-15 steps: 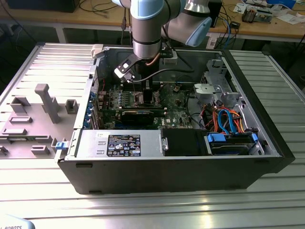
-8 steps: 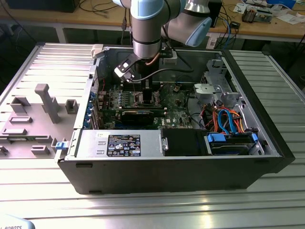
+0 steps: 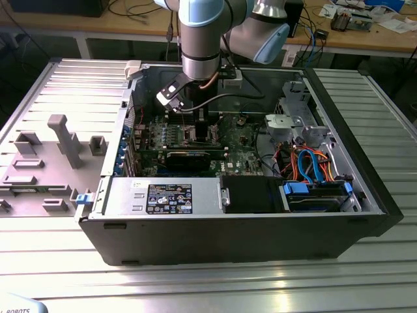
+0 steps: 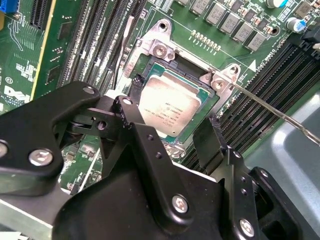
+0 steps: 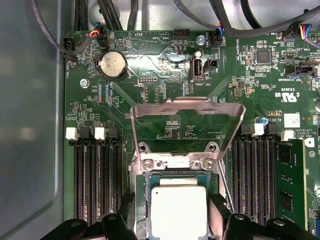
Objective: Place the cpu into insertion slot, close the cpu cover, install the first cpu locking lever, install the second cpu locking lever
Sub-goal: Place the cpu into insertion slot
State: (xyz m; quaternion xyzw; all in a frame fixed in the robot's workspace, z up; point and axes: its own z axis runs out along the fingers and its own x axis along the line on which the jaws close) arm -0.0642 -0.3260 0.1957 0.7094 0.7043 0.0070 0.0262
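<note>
The cpu (image 4: 170,107), a small square chip with a silver-grey top, lies flat in the insertion slot (image 4: 159,50) on the green motherboard. It also appears in the first wrist view as the cpu (image 5: 178,210) below the slot's silvery rim (image 5: 175,164). My gripper (image 4: 172,106) is open, with one black finger (image 4: 135,87) on each side of the chip and a small gap showing at one side. The cpu cover (image 5: 187,106), a silvery frame with a window, stands raised off the slot. In the exterior view the gripper (image 3: 195,127) reaches down into the open computer case.
Long black memory slots (image 5: 95,185) flank the socket on both sides. A thin metal lever (image 4: 280,112) sticks out beside the socket. A black graphics card (image 3: 189,156), a power supply (image 3: 163,195), coloured cables (image 3: 309,163) and the case walls surround the board. A grey parts tray (image 3: 52,150) lies at the exterior view's left.
</note>
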